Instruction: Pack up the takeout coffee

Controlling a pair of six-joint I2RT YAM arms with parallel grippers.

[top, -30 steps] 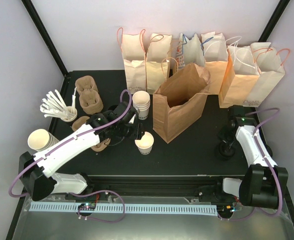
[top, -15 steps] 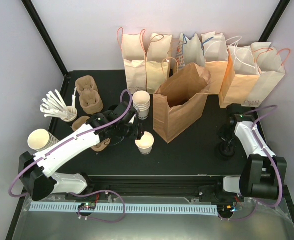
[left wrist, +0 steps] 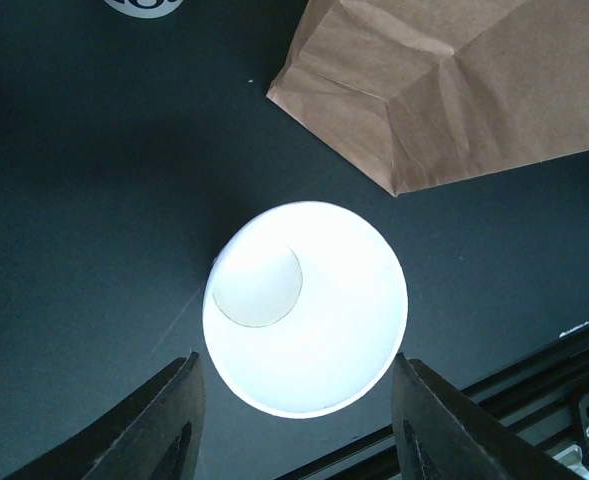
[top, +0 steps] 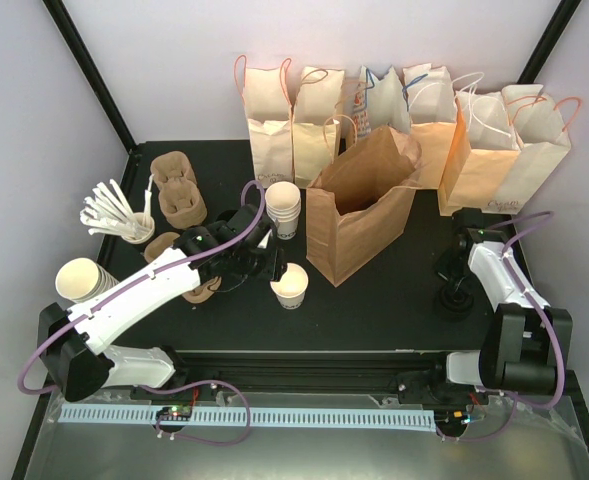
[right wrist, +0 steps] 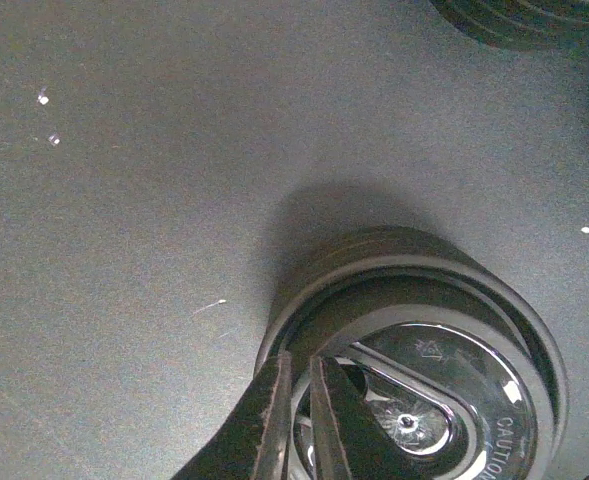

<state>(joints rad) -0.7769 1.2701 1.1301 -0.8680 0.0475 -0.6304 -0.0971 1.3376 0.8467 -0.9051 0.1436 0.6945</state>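
The left gripper [left wrist: 296,370] stands about half spread, its two fingers [left wrist: 174,420] close to the rim of the white paper cup [left wrist: 314,320] but not gripping it. The cup's mouth is open and tipped slightly. It sits near the middle of the table [top: 394,300], just left of the open brown paper bag [top: 359,205] and in front of a short stack of white cups [top: 284,207]. The left arm stretches from its base at the near left corner diagonally across the table, with the wrist low behind the cup. The right gripper [right wrist: 299,365] has its fingers pressed almost together. They pinch the raised rim of the top black lid [right wrist: 444,400] on the stack of black lids [right wrist: 374,255], which stands near the table's right edge, well apart from the cup. The right arm is folded close to its base, the forearm rising away from it and the wrist pointing steeply down onto the stack. Compared with a second ago, the right arm's elbow has swung slightly inward and the wrist sits tighter over the lids. The left arm and the cup are where they were.
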